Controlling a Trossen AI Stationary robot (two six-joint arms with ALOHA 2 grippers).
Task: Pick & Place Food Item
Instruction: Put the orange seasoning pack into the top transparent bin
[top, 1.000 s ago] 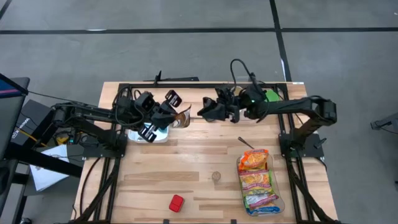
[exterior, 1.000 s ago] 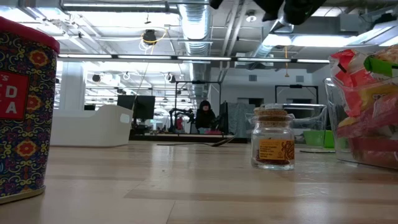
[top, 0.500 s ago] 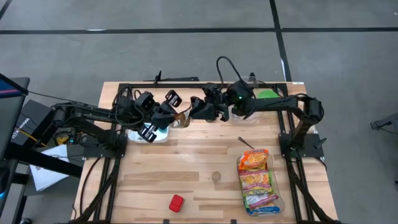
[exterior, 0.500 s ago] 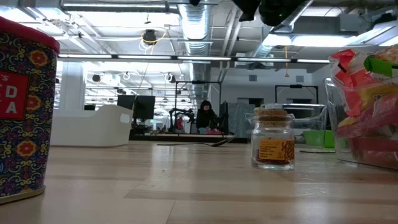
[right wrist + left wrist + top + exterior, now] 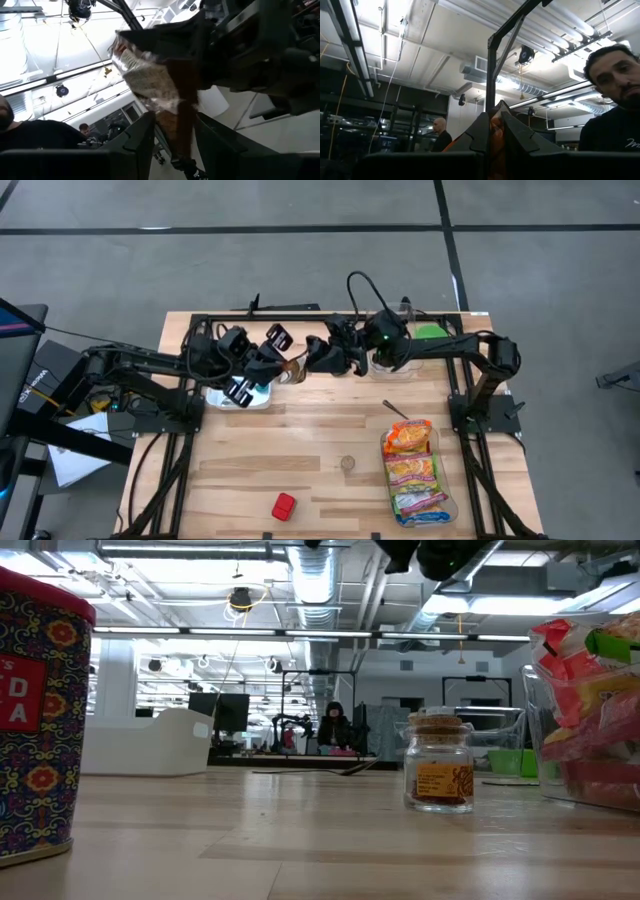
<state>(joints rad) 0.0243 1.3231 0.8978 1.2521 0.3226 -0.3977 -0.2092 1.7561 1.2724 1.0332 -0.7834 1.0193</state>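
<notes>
A small food packet (image 5: 295, 368), brown with a clear printed part (image 5: 145, 75), is held in the air at the table's far middle. My left gripper (image 5: 287, 371) is shut on it; a sliver of orange-brown packet (image 5: 495, 134) shows between its fingers. My right gripper (image 5: 313, 361) is open and faces the left one from the right. Its two fingers stand on either side of the packet's brown free end (image 5: 176, 125). My left gripper pinches one end of the packet (image 5: 197, 35) between its two fingers, coming from the table's left, tilted well upward. The packet sticks out past the fingertips toward the right arm, clear of the table. My right gripper: I cannot tell whether its fingers (image 5: 142, 142) touch the packet.
A white bin (image 5: 240, 396) sits under the left arm. A corked spice jar (image 5: 348, 464), a red patterned tin (image 5: 284, 506), a spoon (image 5: 397, 411) and a clear container of noodle packets (image 5: 415, 470) lie nearer the front. People show in the room beyond.
My right gripper has gone toward the table's left edge, up to the packet in my left gripper, and then stopped there. My left gripper and the packet have stayed in place.
</notes>
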